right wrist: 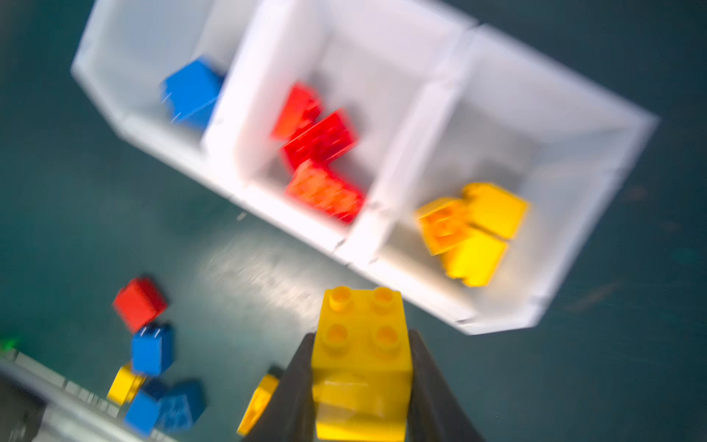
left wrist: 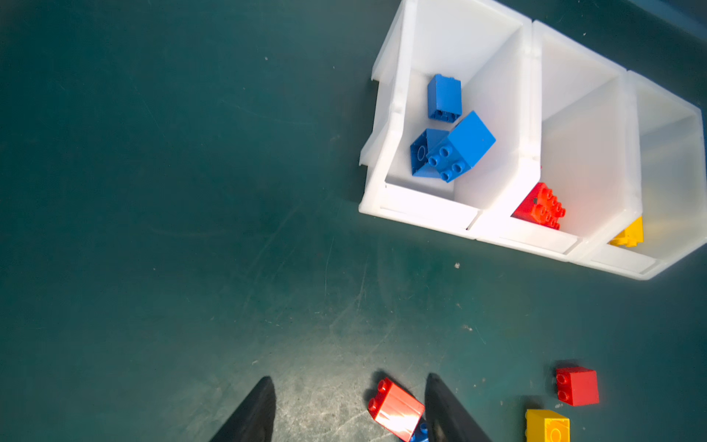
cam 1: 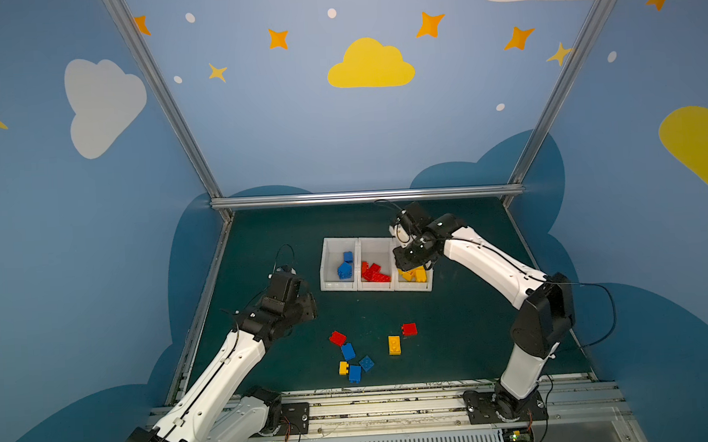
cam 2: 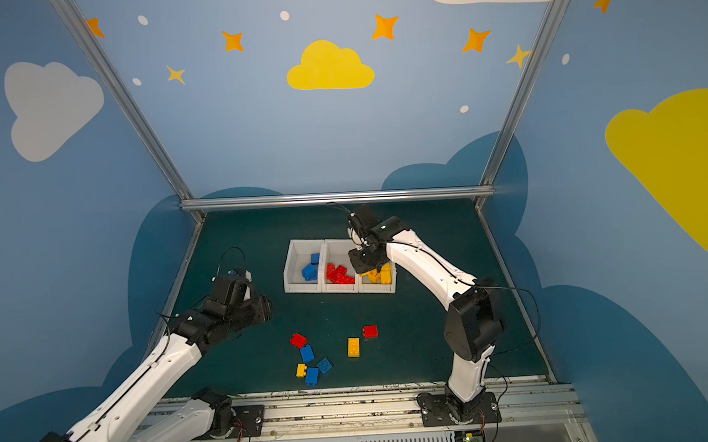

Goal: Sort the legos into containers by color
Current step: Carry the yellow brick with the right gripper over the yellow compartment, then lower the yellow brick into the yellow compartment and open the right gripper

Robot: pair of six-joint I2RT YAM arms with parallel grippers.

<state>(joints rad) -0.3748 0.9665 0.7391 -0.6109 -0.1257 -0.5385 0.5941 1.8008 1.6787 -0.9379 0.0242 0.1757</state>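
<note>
Closest to your right wrist lens: yellow brick (right wrist: 361,363), square and glossy, with four studs facing the lens. It is sharp while everything behind it is blurred. Your right claw (right wrist: 360,336) is clamped on it, a finger on each side face. In both top views that wrist sits over the right end of the bins (cam 1: 339,245) and hides the brick. You cannot tell whether the brick hangs over the right bin or just short of it.

Bins: three, white, joined in a row, mid-mat (cam 1: 262,256).
- Left bin: three blue bricks (left wrist: 461,147), one tipped against another.
- Middle bin: red bricks (cam 1: 373,272), about three, count blurred.
- Right bin: yellow pile (cam 1: 415,275), partly covered by the wrist in both top views, edges smeared in the right wrist view.
- From the left wrist, the bin walls hide all but one red brick and a yellow corner.

Loose on the near mat, seven:
- left red (cam 1: 337,338)
- right red (cam 1: 409,329)
- long yellow (cam 1: 394,345)
- small yellow (cam 1: 343,367)
- three loose blues (cam 1: 355,373)

Your left claw (left wrist: 349,379): fingers apart with nothing between them, hovering near-left of the bins. The left red shows on the mat beyond the gap. A blue behind one finger is cut off by the frame edge.
</note>
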